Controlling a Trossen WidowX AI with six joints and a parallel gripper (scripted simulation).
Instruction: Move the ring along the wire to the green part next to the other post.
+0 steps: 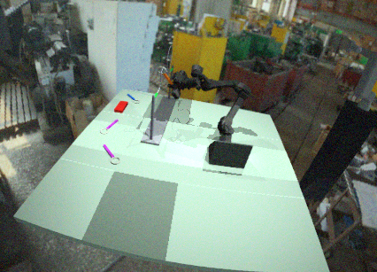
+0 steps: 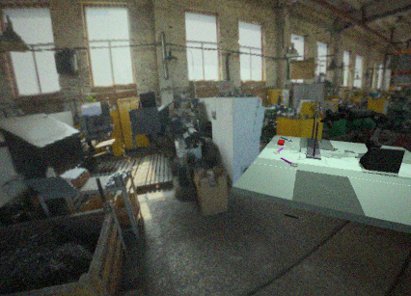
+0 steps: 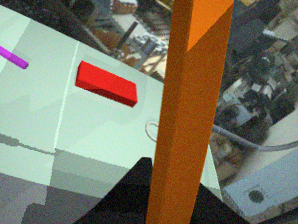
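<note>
One orange handle [image 1: 166, 78] [image 3: 186, 120] is clamped between the fingers; through a mistimed wrist turn, the grey wire [image 3: 255, 146] could be touched.

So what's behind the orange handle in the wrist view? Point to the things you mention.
Behind the orange handle [image 1: 167, 78] [image 3: 187, 115]: pale tabletop [image 1: 230, 214] [image 2: 270, 180] [image 3: 107, 127], cluttered background. A pale ring peeks out left; its remainder is hidden.

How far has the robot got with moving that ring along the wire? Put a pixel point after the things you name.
Picked up already: the orange handle [image 1: 166, 78] [image 3: 186, 115] is clamped in the gripper [image 1: 172, 82] [image 3: 156, 168].

In hand: the ring [image 1: 163, 70] is up off the table, by the wire [image 3: 255, 146]; whether the wire passes through it is too small to tell.

Left: hanging it on the green part by the other post, letting go and moving away.
</note>
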